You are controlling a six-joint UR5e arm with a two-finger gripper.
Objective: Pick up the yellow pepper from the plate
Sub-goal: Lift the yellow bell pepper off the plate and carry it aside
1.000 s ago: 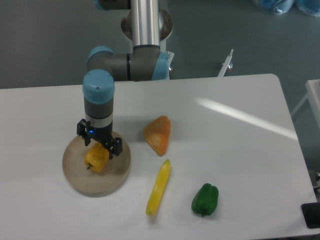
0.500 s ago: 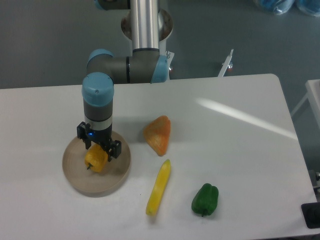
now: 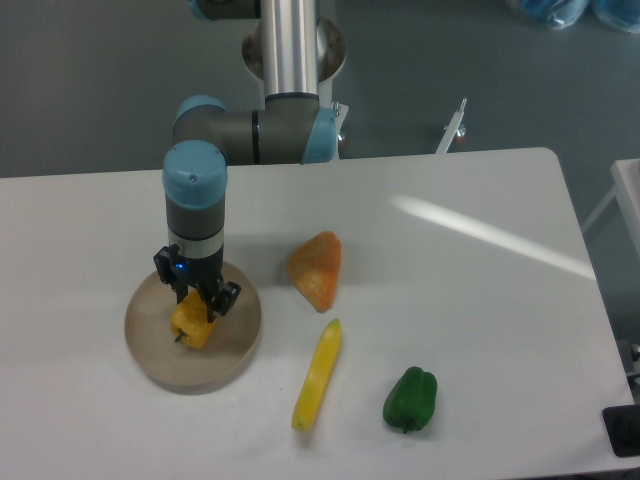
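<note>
The yellow pepper (image 3: 190, 327) is small and blocky with a short dark stem and rests on the middle of the round beige plate (image 3: 232, 357). My gripper (image 3: 197, 303) points straight down onto the pepper's top. Its two black fingers are drawn in against the pepper's sides and grip it. The upper part of the pepper is hidden by the fingers. The pepper still touches the plate.
An orange triangular wedge (image 3: 317, 268) lies right of the plate. A long pale-yellow chili-shaped vegetable (image 3: 317, 375) lies at the front middle. A green pepper (image 3: 410, 399) lies at the front right. The arm's base column (image 3: 291, 45) stands behind the table.
The fingers have narrowed from open around the pepper to closed against its sides. The wrist has stayed over the plate and the pepper has barely shifted.
</note>
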